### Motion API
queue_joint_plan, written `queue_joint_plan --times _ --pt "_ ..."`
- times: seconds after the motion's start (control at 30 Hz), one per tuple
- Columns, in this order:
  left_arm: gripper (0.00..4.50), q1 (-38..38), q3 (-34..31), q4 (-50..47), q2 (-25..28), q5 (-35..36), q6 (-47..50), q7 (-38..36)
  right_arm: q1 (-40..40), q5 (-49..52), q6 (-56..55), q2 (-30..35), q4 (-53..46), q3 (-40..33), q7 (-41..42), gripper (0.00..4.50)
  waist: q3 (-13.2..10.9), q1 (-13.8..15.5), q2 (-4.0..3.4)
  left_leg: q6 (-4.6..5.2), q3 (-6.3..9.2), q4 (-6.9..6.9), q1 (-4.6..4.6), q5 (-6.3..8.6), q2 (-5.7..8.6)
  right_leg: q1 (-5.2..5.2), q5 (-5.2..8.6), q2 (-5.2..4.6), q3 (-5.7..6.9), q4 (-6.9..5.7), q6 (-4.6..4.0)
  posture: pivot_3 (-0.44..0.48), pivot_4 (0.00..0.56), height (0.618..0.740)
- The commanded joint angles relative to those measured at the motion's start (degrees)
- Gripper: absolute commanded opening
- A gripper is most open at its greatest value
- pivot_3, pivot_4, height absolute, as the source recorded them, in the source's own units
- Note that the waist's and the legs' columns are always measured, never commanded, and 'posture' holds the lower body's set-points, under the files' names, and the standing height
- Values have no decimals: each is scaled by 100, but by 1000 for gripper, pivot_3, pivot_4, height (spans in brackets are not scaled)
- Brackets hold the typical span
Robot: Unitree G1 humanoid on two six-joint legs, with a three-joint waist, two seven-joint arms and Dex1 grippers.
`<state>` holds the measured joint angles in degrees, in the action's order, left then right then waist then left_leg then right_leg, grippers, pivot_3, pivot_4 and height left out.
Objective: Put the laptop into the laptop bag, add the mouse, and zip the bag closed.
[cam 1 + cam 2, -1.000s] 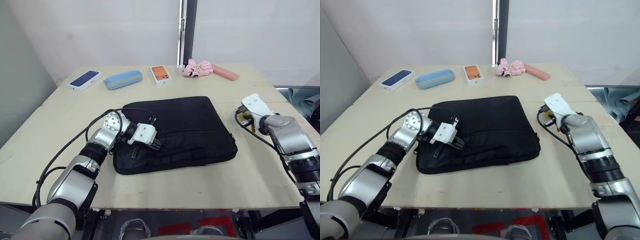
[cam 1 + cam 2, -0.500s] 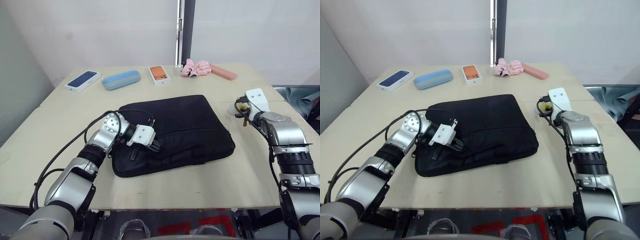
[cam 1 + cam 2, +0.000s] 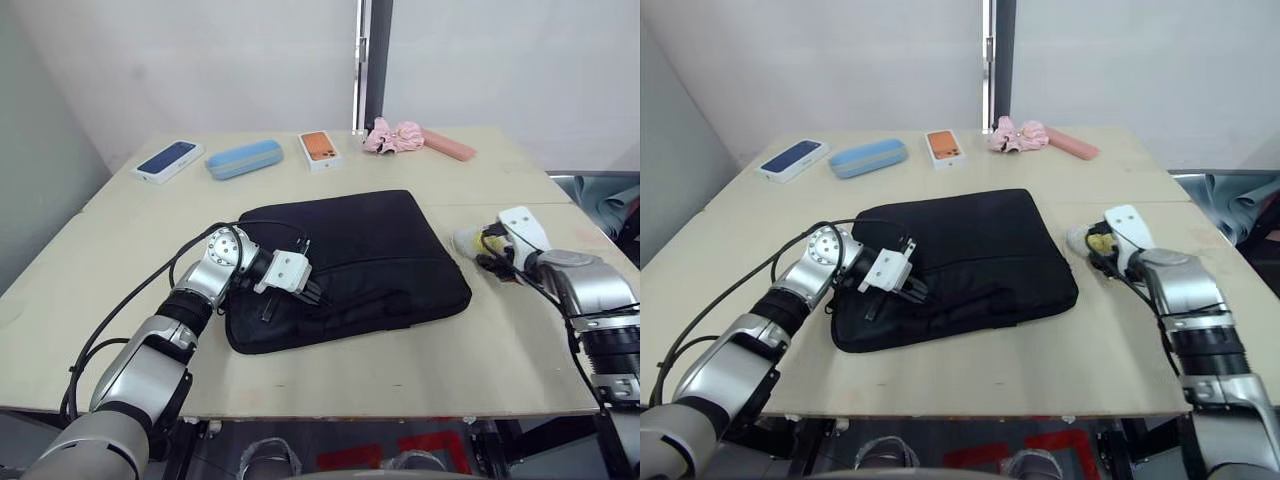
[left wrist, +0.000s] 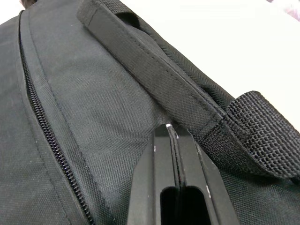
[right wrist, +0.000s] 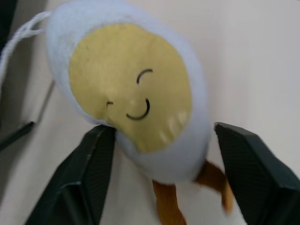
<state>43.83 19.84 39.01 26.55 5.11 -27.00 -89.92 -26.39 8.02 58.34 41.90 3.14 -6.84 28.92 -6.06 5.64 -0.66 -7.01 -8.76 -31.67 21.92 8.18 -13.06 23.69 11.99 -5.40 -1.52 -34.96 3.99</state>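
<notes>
On the table's left half, the left gripper point(image 3: 315, 293) lies on the bag point(image 3: 370, 250), its fingers pressed together on the fabric beside a handle strap point(image 4: 154, 70). The zipper point(image 4: 44, 122) runs just beside them and looks shut along that stretch. I see neither laptop nor mouse; both may already be inside. To the right, the right gripper point(image 5: 164, 173) stands spread around an egg plush point(image 5: 136, 89), which isn't the mouse. Best leave the toy alone and check the zip's end.
</notes>
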Motion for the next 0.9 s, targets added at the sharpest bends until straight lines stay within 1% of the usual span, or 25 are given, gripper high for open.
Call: queue_joint_plan --times 0.03,0.17,0.27,0.33,0.37,0.4,0.43,0.47,0.53,0.57,0.6,0.63,0.73,0.77,0.83,0.87,0.9 --pt "0 -19 -95 -84 162 114 620 -198 71 450 146 504 -687 -316 645 4432 -24 4 0 0 0 0 0 0 0 2 0 0 0 -1 0 0 150 740" --pt "0 49 -415 -711 444 558 1330 -219 303 968 316 1080 -1233 -648 1290 4432 -80 -8 14 1 -2 -2 12 -1 -7 24 -2 9 -3 -7 -4 0 150 740" --pt "0 -19 -546 -1057 662 710 1641 -172 498 1173 284 1392 -1396 -830 1567 4432 -132 7 18 3 -3 -2 23 -2 -10 34 0 11 -2 -5 -9 0 150 740" --pt "0 -142 -690 -1284 1043 635 1652 -70 821 1336 139 1771 -1477 -1223 1967 4432 -150 28 17 5 -3 -2 30 -1 -10 37 3 11 0 -2 -14 0 150 740" --pt "0 -214 -861 -1364 1330 642 1725 2 1075 1416 10 1974 -1522 -1559 2240 4432 -154 37 17 8 -3 -2 43 1 -10 49 5 11 2 -2 -17 0 150 740" --pt "513 -272 -981 -1430 1527 656 1790 56 1265 1479 -93 2111 -1550 -1795 2424 4500 -162 46 19 18 -3 -3 49 1 -11 56 6 12 2 -3 -18 0 150 740" --pt "748 -334 -1190 -1585 1712 884 2094 43 1473 1589 -173 2199 -1613 -2062 2648 4500 -163 36 19 34 -4 -4 61 -3 -13 69 10 13 3 -6 -24 0 150 740" --pt "1169 -391 -1380 -1761 1853 1147 2447 13 1665 1708 -257 2249 -1682 -2294 2864 4500 -164 35 20 56 -3 -10 83 -13 -20 87 12 21 4 -6 -26 0 150 740" --pt "1897 -498 -1702 -2085 2062 1587 3078 -14 1962 1905 -374 2287 -1765 -2647 3193 4500 -165 45 23 62 -1 -24 122 -11 -24 123 13 23 5 -18 -30 0 150 740" --pt "2219 -601 -1932 -2289 2322 1831 3575 -23 2137 1939 -502 2305 -1744 -2818 3366 4500 -166 48 25 67 0 -32 123 -7 -24 122 15 23 6 -20 -33 0 150 740" --pt "2614 -715 -2137 -2470 2564 2018 3965 -31 2257 1959 -598 2320 -1696 -2941 3475 4500 -167 49 26 71 0 -42 124 -1 -25 121 16 22 6 -23 -35 0 150 740" --pt "2893 -808 -2273 -2621 2732 2149 4240 -20 2343 1975 -674 2332 -1657 -3021 3541 4500 -170 43 29 72 -1 -47 125 2 -25 120 17 21 5 -24 -36 0 150 740" --pt "4047 -1116 -2596 -2911 3245 2358 4920 74 2445 2080 -760 2344 -1516 -3136 3655 4500 -172 16 31 75 -2 -63 123 6 -24 119 17 18 1 -36 -37 0 150 740" --pt "4372 -1276 -2824 -2999 3492 2456 5207 108 2483 2100 -790 2356 -1459 -3166 3708 4500 -172 15 31 74 -3 -66 119 7 -23 117 17 16 0 -40 -37 0 150 740" --pt "4457 -1484 -3093 -3146 3746 2596 5530 179 2535 2117 -838 2371 -1398 -3197 3763 4500 -174 5 32 71 -3 -78 113 8 -24 117 18 14 -3 -57 -37 0 150 740" --pt "4457 -1687 -3361 -3250 3932 2778 5866 191 2548 2123 -880 2393 -1327 -3203 3812 4500 -175 7 34 69 -3 -81 109 9 -24 115 18 15 -3 -62 -37 0 150 740" --pt "4457 -2064 -3620 -3410 4178 2898 6149 28 2543 2132 -915 2418 -1250 -3188 3849 4500 -177 6 34 64 -3 -85 108 12 -25 115 18 14 -4 -66 -37 0 150 740"
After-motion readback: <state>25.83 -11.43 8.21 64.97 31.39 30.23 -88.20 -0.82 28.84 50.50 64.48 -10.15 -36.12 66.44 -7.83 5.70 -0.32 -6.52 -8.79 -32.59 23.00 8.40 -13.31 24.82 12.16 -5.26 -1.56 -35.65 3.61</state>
